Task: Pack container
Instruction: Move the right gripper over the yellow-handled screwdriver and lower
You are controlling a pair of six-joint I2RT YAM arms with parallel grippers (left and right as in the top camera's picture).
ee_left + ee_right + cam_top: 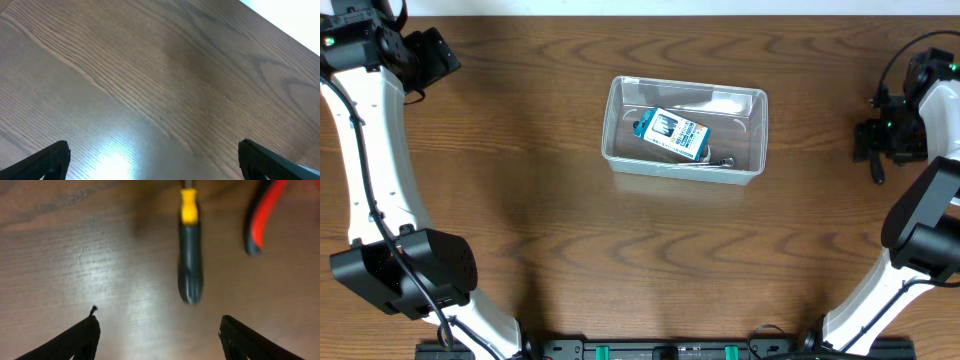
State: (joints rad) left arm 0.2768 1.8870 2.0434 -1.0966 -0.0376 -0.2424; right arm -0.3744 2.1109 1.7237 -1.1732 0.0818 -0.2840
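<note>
The blue-and-white packet (671,133) in the container (612,130) bears print too small to read.

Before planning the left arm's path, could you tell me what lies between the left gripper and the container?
Between the left gripper and the container lies only bare table, seen in the overhead view.

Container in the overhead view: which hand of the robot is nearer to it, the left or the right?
Right. The right hand sits off the container's right end; the left hand is farther off, near the table's far left corner.
</note>
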